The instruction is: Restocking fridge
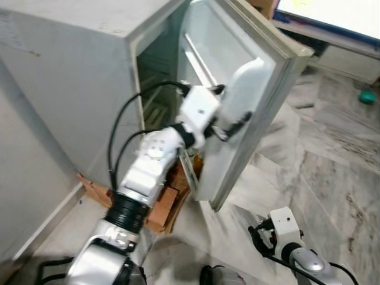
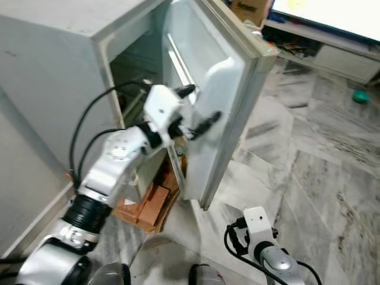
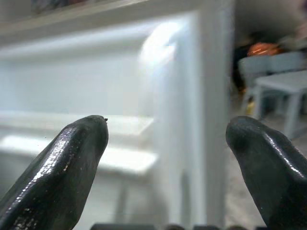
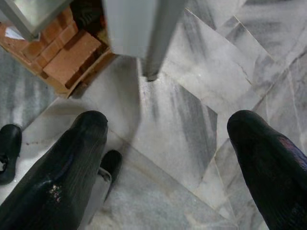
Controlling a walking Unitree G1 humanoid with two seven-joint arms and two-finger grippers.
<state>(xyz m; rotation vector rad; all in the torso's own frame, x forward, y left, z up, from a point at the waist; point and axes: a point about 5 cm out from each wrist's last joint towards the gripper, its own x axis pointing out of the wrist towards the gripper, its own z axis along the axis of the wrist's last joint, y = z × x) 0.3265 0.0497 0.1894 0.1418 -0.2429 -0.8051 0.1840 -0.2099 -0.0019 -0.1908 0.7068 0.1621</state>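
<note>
Fridge point(image 1: 71, 77) fills the upper left of the left eye view, its door point(image 1: 261, 113) swung wide open toward the upper middle, inner shelves pale and bare-looking. The left arm reaches up from the lower left to the door's inner face, and the left end effector point(image 1: 234, 122) sits at mid-frame against the door's white inner moulding; the left wrist view shows its fingers point(image 3: 72, 163) spread apart with nothing between them, the door's edge point(image 3: 211, 105) ahead. Bricks point(image 1: 169, 196) and cardboard lie under the fridge at lower middle. The right end effector point(image 4: 168, 158) hangs low at the lower right over the marble floor point(image 1: 320, 172), its fingers apart and empty, the door's bottom corner point(image 4: 151, 72) and bricks above them in its wrist view. A green object point(image 1: 367, 96) lies on the floor at far right.
</note>
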